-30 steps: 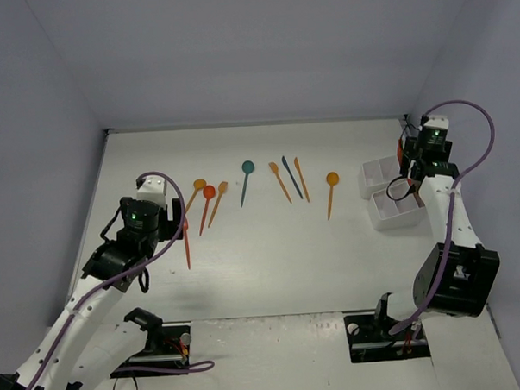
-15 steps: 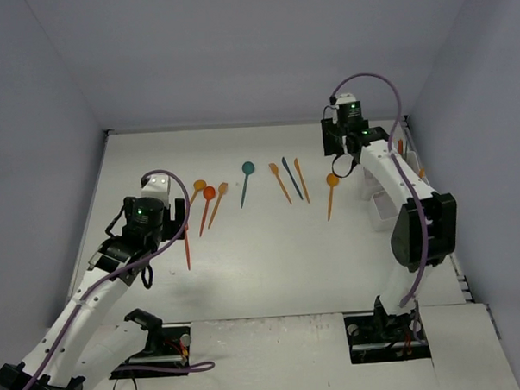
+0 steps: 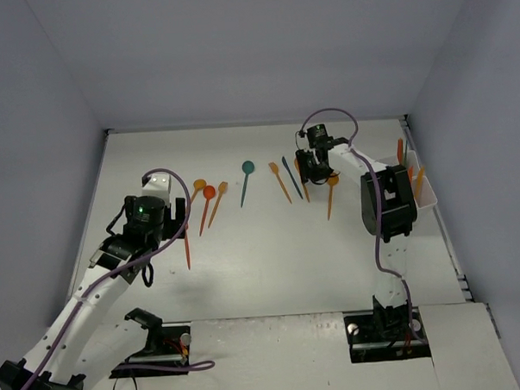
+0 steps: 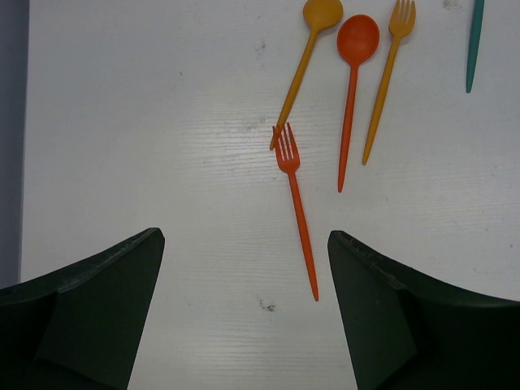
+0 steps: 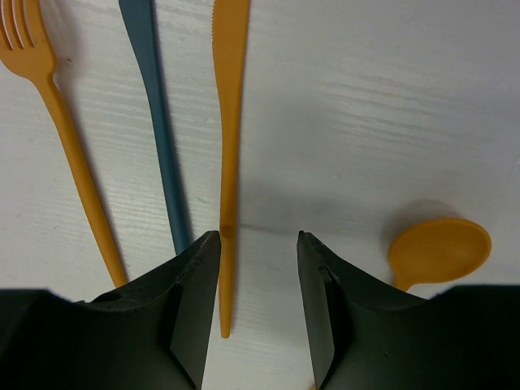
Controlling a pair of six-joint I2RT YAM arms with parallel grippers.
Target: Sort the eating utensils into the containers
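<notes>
Eating utensils lie in a row across the table. In the right wrist view my right gripper is open and low over an orange knife. The knife's handle lies between the fingers, against the left finger. A teal knife and an orange fork lie to its left, an orange spoon to its right. My left gripper hangs open above the handle end of a red-orange fork. The white containers at the right edge hold a few orange utensils.
Past the red-orange fork lie an orange spoon, a red spoon and an orange fork. A teal spoon lies mid-table. Grey walls enclose the table on the left, back and right.
My right arm swung left from the containers to the knives, and its jaws narrowed. The left arm shifted only slightly, its jaws unchanged.
</notes>
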